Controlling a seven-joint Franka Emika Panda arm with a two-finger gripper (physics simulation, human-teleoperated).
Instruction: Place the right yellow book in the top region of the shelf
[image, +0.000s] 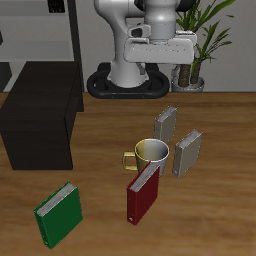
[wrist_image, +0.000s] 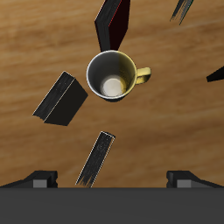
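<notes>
Hanging wide open and empty, the gripper (wrist_image: 112, 179) could wrongly grab the paler grey book (image: 187, 152) at five o'clock of the right yellow book (image: 166, 124), its near twin.

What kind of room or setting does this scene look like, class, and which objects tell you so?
Probably a simulated study or living room: a wooden table with books such as the green book, a yellow mug, a black shelf and a potted plant.
</notes>
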